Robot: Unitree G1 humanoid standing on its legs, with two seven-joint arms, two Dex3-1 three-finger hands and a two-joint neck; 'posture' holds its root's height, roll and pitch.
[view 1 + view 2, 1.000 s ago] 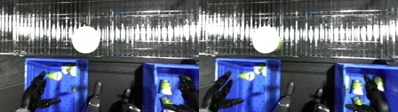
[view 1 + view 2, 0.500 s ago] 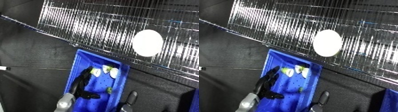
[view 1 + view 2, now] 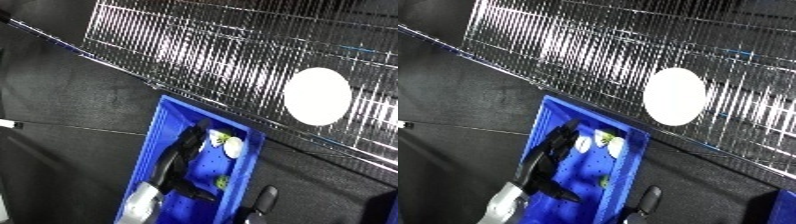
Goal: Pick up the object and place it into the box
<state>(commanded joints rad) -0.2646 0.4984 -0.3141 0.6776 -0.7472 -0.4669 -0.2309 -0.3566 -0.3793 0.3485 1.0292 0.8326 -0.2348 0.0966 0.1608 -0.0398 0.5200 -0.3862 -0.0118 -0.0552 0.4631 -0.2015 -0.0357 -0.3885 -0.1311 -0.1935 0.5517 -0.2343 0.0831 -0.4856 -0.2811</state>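
1. Left hand (image 3: 182, 157): black, reaching into the blue bin (image 3: 151, 145) from the lower edge of the view. Its silver and white forearm (image 3: 138, 207) enters below it.
2. Left hand state: fingers extended and fairly straight, pointing toward the far end of the bin, with the thumb spread out to the side. They are not curled round anything, so the hand holds nothing.
3. Task objects: two pale, white-and-green items (image 3: 226, 145) lie on the bin floor just beyond and to the right of the fingertips, close to the far wall. Whether the fingertips touch the nearer one cannot be told.
4. A further small green item (image 3: 221, 183) lies on the bin floor to the right of the hand, near the palm and against the right wall.
5. Right hand: out of view; a dark, rounded part (image 3: 264, 197) of something else shows to the right of the bin, outside its wall, at the lower edge. It cannot be told whether this hand is spread or curled.
6. Surroundings: the bin sits on a dark surface (image 3: 71, 100). Beyond the hand, past the bin's far wall, stands a bright wire mesh panel (image 3: 204, 55) carrying a white oval disc (image 3: 317, 96).
7. The whole scene appears tilted in both eye views.
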